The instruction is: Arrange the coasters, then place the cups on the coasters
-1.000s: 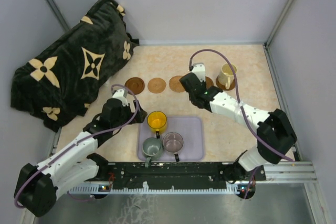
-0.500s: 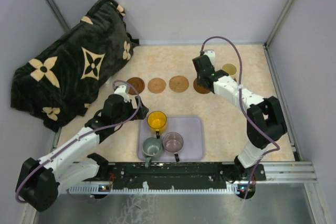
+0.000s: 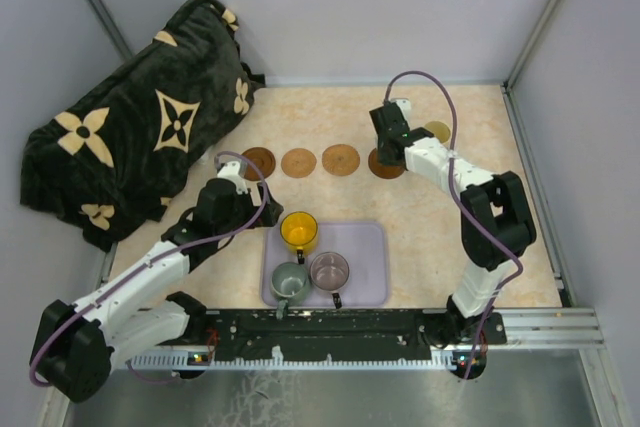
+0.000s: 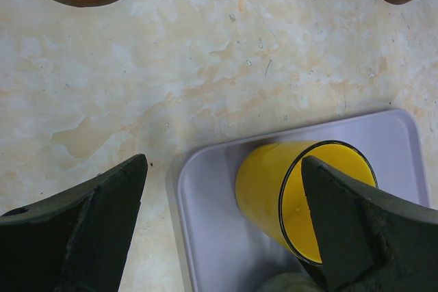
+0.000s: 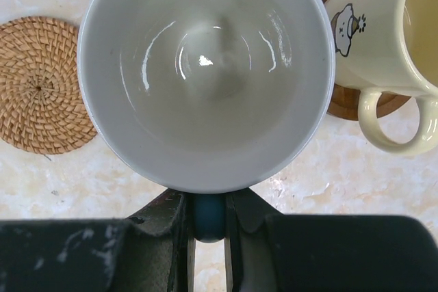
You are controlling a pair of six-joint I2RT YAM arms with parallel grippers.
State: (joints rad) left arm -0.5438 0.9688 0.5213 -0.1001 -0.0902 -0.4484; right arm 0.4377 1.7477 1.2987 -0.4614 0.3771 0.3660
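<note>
Four coasters show in a row at the back: a dark one (image 3: pixel 257 162), two woven tan ones (image 3: pixel 298 162) (image 3: pixel 340 159) and a dark one (image 3: pixel 383 167) partly under my right gripper (image 3: pixel 392 142). That gripper (image 5: pixel 208 211) is shut on the blue handle of the light blue cup (image 5: pixel 205 66), held over that dark coaster; whether it touches I cannot tell. A cream cup (image 5: pixel 383 25) stands on a dark coaster (image 5: pixel 349 109) beside it. My left gripper (image 4: pixel 222 227) is open, its fingers just left of the yellow cup (image 4: pixel 274 189) on the lavender tray (image 4: pixel 205 251).
The tray (image 3: pixel 368 247) also holds a grey-green cup (image 3: pixel 290 279) and a mauve cup (image 3: pixel 329 270). A black blanket with tan flowers (image 3: pixel 130 117) lies at the back left. Walls close in the table; a metal rail (image 3: pixel 520 325) runs along the front.
My right arm has swung back and to the right with the light blue cup, ending over the fourth coaster beside the cream cup. My left gripper has barely moved.
</note>
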